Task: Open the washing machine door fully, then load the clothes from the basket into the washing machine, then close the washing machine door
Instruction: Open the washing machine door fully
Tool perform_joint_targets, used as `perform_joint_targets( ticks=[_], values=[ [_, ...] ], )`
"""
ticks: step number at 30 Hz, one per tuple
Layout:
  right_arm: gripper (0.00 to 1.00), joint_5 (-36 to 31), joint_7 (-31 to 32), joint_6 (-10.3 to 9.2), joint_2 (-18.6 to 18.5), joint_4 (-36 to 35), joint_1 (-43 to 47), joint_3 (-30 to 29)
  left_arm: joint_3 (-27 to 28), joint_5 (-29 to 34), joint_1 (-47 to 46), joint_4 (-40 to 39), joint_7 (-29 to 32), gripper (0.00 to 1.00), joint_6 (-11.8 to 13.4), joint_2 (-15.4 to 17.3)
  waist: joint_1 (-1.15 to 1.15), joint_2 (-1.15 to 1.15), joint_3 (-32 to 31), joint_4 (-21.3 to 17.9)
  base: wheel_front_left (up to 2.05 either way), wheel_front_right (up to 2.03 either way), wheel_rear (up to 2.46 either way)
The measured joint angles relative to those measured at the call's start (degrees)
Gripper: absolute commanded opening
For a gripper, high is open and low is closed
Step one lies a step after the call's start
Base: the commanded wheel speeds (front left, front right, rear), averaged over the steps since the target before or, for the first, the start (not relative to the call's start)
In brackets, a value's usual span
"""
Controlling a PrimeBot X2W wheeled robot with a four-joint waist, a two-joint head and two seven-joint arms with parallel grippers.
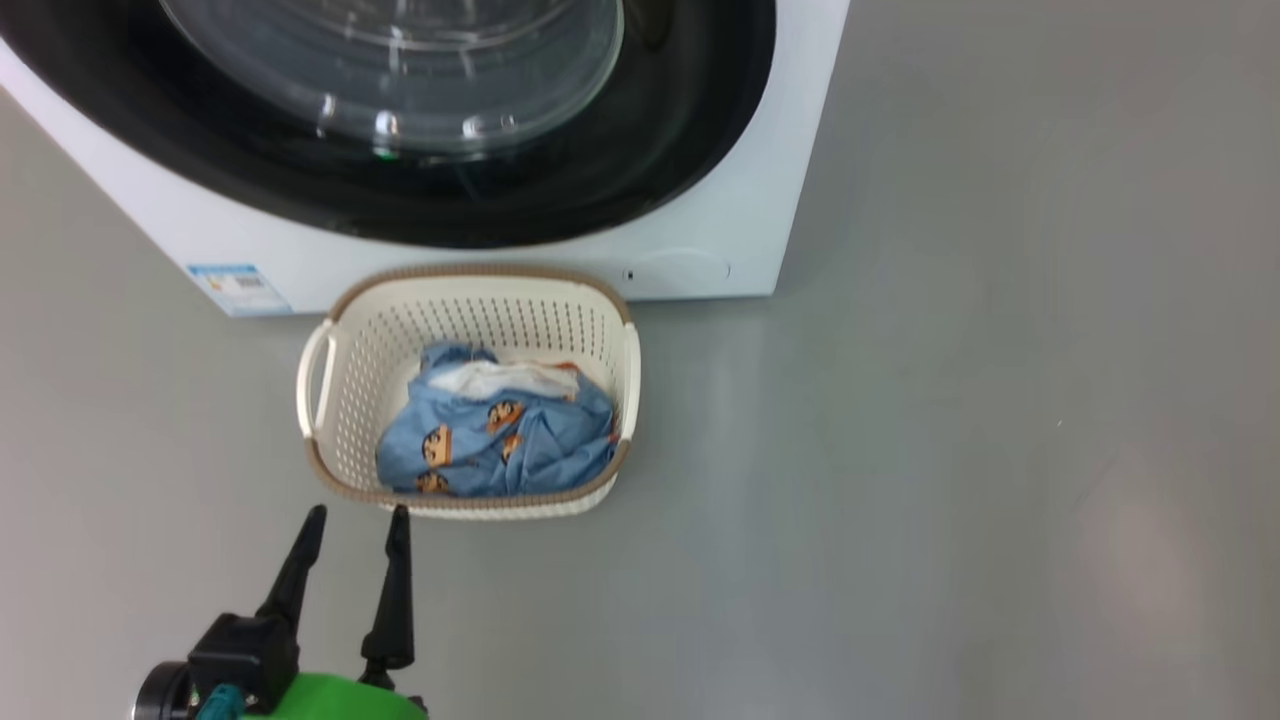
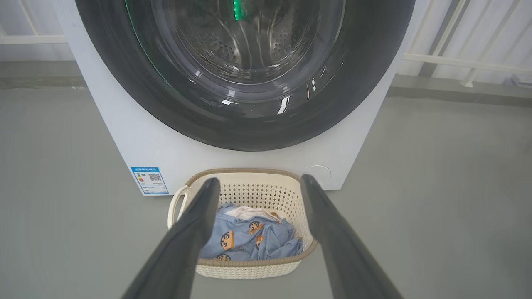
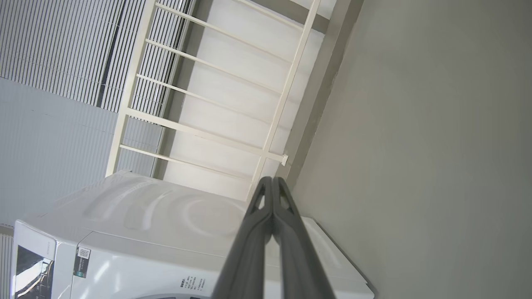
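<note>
**Door shut, clothes in the basket, left end effector released well back from it**

The washing machine (image 1: pixel 720 220) stands on the grey floor (image 1: pixel 950 450), towards the floor's far edge where it meets the wall. The washing machine door (image 1: pixel 660 170) lies flush against the machine's front, its black rim unbroken and its glass bowl bulging outward. In the left wrist view the perforated steel drum (image 2: pixel 226 50) shows through the glass. A blue label sticker (image 1: pixel 238 288) sits at the front's lower left corner and a round cover (image 1: pixel 680 268) at its lower right.

The basket (image 1: pixel 480 274) rests on the floor just in front of the machine, below the door, its far rim close to the white panel. The clothes (image 1: pixel 500 445) lie bundled inside it, towards the near wall, light blue with cartoon faces and a white and orange part on top.

The left end effector (image 1: pixel 357 512) hovers well back from the basket, high above the floor, its two dark fingers spread apart and holding nothing. In the head view its right fingertip appears at the basket's near rim.

The right end effector (image 3: pixel 272 179) is clenched, fingertips pressed together with nothing between them. It points past the machine's white top towards a pale railing (image 3: pixel 216 137) against the wall.
</note>
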Motion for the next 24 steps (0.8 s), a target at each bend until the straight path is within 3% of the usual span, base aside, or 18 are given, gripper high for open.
perform_joint_targets(
  ticks=[24],
  values=[
    [0.0, 1.2, 16.6, 0.0, -4.3, -1.6, -18.3, -4.9, -3.8, 0.5, -2.6, -2.2, 0.0, 1.0, 3.2, 0.0, 0.0, 0.0, 11.4, 4.2, 0.0, 0.0, 0.0]
  ],
)
